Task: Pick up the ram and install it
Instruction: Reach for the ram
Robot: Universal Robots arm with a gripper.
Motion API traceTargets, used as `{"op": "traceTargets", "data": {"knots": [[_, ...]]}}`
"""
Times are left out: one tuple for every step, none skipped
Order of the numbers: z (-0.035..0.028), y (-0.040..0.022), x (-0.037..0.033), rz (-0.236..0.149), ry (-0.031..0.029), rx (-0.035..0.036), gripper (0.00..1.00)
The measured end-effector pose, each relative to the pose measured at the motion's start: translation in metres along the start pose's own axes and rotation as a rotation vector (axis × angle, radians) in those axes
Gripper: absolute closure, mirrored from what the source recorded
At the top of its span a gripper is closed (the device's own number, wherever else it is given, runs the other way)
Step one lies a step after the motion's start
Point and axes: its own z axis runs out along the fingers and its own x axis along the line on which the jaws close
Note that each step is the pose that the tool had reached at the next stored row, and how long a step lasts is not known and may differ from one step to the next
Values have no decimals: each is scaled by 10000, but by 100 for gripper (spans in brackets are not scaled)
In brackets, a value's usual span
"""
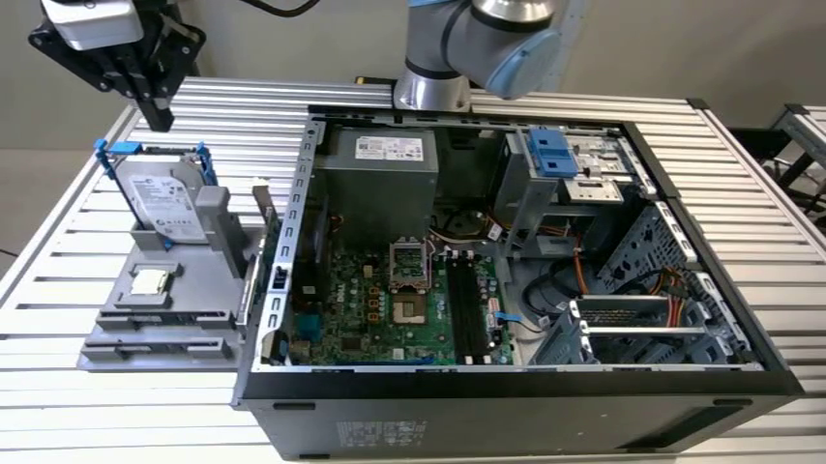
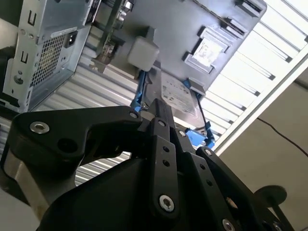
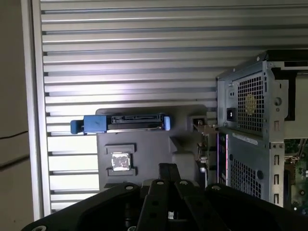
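Evidently the ram (image 1: 263,208) stands on edge in the grey holder (image 1: 155,333), left of centre in the exterior view and just beside the open case (image 1: 516,391), probably to leave its top edge free for pinching. The claw (image 1: 157,114) hangs at upper left above the hard drive (image 1: 165,198), drawn narrow and carrying nothing.

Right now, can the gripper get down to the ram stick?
Probably yes: the gripper hangs free, with nothing between it and the ram stick, though the case wall stands close beside the stick.
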Motion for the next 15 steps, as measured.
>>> {"op": "traceTargets", "data": {"knots": [[0, -1, 23, -11, 0, 0, 100], [0, -2, 45, -23, 1, -1, 100], [-1, -3, 68, -39, 2, -1, 100], [-1, -4, 89, -53, 3, -1, 100], [-1, -5, 108, -67, 4, -1, 100], [-1, -6, 131, -84, 5, -1, 100], [-2, -7, 155, -100, 6, -1, 100], [-2, -8, 178, -117, 6, -2, 100], [-2, -8, 199, -136, 8, -2, 100], [-2, -9, 216, -155, 8, -3, 100], [-2, -10, 235, -178, 9, -4, 100], [-3, -11, 255, -203, 11, -4, 100], [-3, -12, 275, -226, 12, -4, 100], [-3, -12, 293, -249, 13, -5, 100], [-3, -13, 310, -269, 14, -5, 100]]}}
